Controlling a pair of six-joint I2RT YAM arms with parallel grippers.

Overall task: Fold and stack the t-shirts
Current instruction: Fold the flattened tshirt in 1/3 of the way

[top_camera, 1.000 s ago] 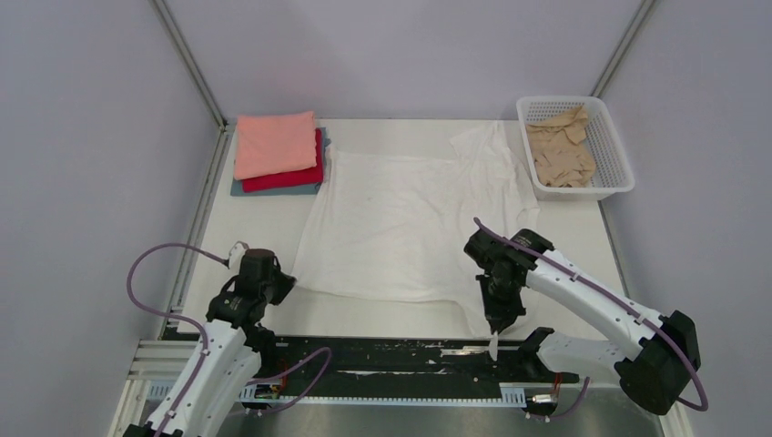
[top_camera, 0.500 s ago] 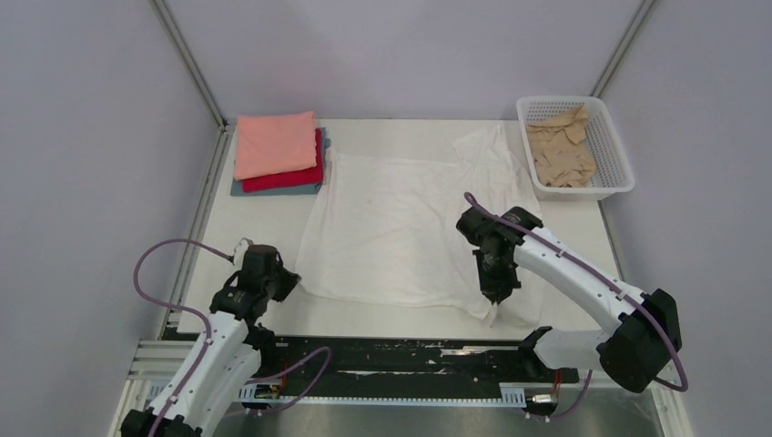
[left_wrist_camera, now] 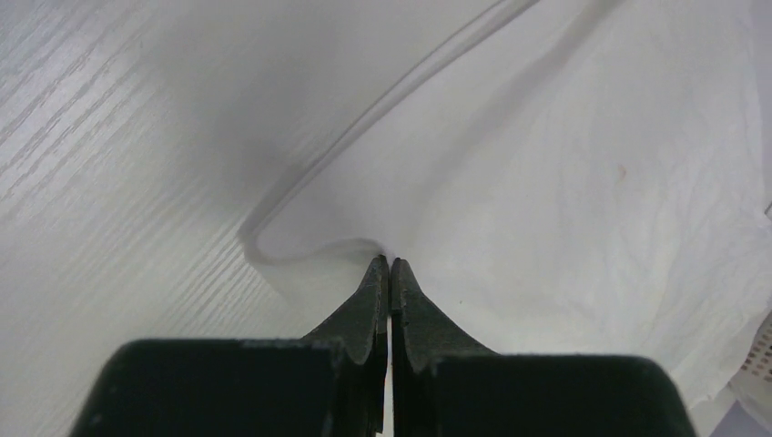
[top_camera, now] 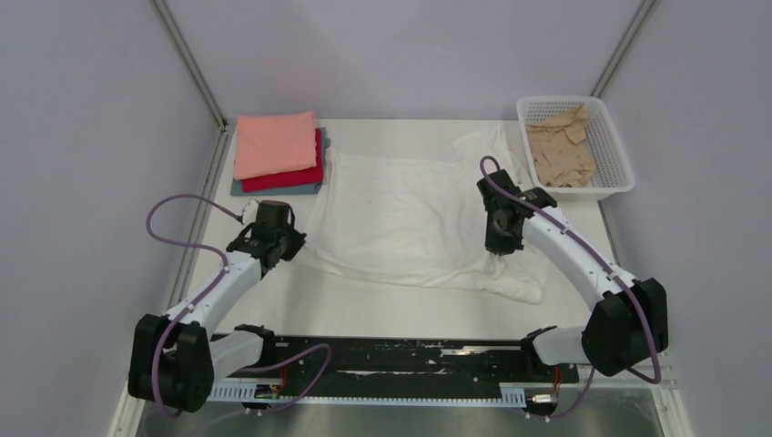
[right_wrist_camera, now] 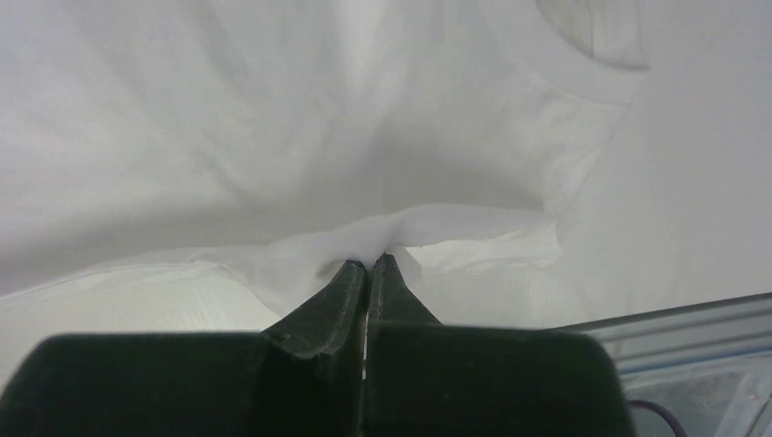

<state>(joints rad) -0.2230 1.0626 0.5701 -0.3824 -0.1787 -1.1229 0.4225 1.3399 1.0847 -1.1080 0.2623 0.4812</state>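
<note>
A large white t-shirt [top_camera: 401, 218] lies spread in the middle of the table. My left gripper [top_camera: 289, 244] is shut on its near left hem; the wrist view shows the cloth [left_wrist_camera: 546, 182] pinched at the fingertips [left_wrist_camera: 390, 264]. My right gripper [top_camera: 503, 250] is shut on the near right part of the white shirt [right_wrist_camera: 273, 137], lifted and folded back over the cloth, pinched at the tips [right_wrist_camera: 369, 261]. A salmon-pink folded shirt [top_camera: 273, 143] tops a red one [top_camera: 300, 176] and a grey-blue one [top_camera: 238, 188] at the back left. A tan-beige shirt [top_camera: 560, 150] lies in the basket.
The white lattice basket [top_camera: 612, 155] stands at the back right corner. A black rail [top_camera: 382, 355] runs along the near table edge. Grey walls close in the left, back and right sides.
Both grippers have moved away from the near edge toward the back, carrying the white shirt's near hem with them. The cloth's near part now lies folded further up the table.
</note>
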